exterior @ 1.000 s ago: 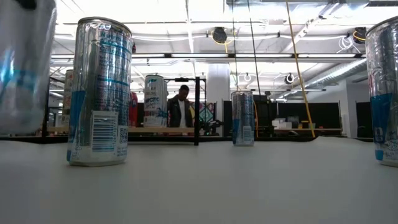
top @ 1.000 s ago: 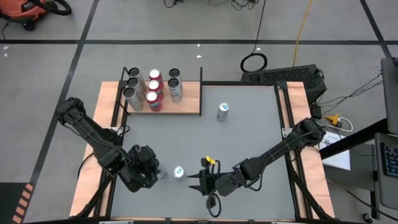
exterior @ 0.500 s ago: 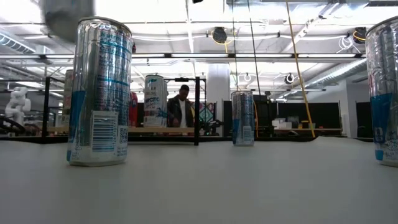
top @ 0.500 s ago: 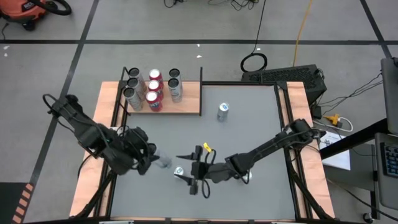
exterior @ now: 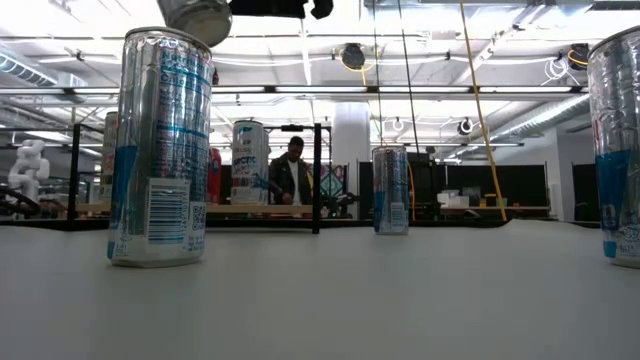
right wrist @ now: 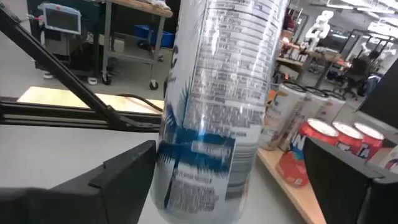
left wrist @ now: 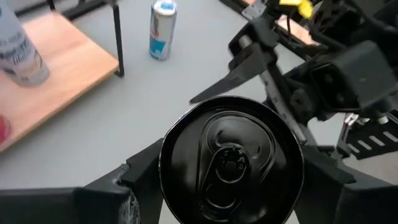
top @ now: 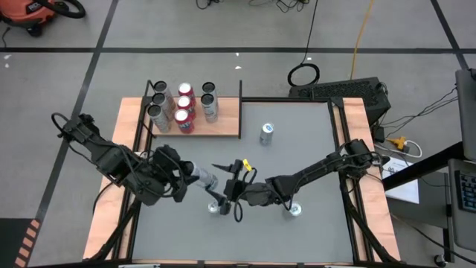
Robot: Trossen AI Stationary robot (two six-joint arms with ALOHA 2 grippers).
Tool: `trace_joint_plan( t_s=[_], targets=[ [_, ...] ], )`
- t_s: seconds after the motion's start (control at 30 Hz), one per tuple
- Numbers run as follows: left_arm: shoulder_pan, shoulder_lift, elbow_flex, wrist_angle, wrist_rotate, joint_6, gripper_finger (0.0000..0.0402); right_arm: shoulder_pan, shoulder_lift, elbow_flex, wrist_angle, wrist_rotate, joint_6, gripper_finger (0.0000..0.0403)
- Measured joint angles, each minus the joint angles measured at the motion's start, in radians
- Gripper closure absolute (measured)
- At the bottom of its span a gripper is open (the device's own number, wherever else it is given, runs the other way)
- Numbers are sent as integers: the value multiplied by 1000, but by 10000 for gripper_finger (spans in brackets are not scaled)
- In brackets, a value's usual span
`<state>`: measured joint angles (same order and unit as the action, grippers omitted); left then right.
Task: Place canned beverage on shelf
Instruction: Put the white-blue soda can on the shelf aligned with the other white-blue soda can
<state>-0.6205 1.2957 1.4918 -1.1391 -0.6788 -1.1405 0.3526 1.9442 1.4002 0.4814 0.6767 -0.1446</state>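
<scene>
My left gripper (top: pixel 192 176) is shut on a silver and blue canned beverage (top: pixel 205 179), held above the middle of the table's near half. The can's top (left wrist: pixel 231 158) faces the left wrist camera, and its other end points toward the table's right. My right gripper (top: pixel 217 182) stands open, level, with one finger on each side of that can (right wrist: pixel 217 106); I see no touch. The shelf (top: pixel 223 123), a wood-grain board with black posts, sits at the far left and carries several cans. My left gripper pinches the can between its two fingers (left wrist: pixel 143 171), on opposite sides of the wall just below the top rim (left wrist: pixel 166 163). The fingers come from the table's left, slanting down, and lie along the can. The can is lifted clear, tilted, with its bottom end (exterior: pixel 200 18) sticking out beyond the fingertips.
One silver can (top: pixel 214 208) stands on the table right below my right gripper, another (top: pixel 295 210) near the front right, a third (top: pixel 266 132) right of the shelf. Free grey tabletop lies between the shelf and the grippers.
My left gripper has risen with the can, lifting it clear of the table's near left part and carrying it toward the right and the far edge, tipping it. My right gripper has moved toward the table's left and far edge, has opened wider, and now straddles the lifted can.
</scene>
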Motion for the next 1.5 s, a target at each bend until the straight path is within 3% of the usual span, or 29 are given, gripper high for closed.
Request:
trace_joint_plan(
  t_s=[0.1, 0.23, 0.37, 0.8, 1.0, 1.33, 1.5],
  targets=[
    [0, 20, 0, 43, -35, 30, 142, -20, 0, 0, -2, -18, -5, 61],
    [1, 41, 0, 72, -67, 28, 142, -53, 0, 0, -25, -130, 10, 72],
    [11, 51, 0, 73, -82, 23, 142, -70, 0, 0, -77, -148, 29, 88],
    [40, 60, -24, 86, -103, 46, 142, -71, 0, -1, -143, -145, 8, 204],
    [36, 63, -28, 93, -105, 86, 128, -71, 0, -1, -153, -147, 20, 187],
    [36, 58, -23, 128, -130, 268, 47, -71, -11, -2, -226, -221, 25, 191],
    [7, 49, 9, 128, -255, 318, 39, -83, -59, -2, -306, -297, 22, 191]
  ],
)
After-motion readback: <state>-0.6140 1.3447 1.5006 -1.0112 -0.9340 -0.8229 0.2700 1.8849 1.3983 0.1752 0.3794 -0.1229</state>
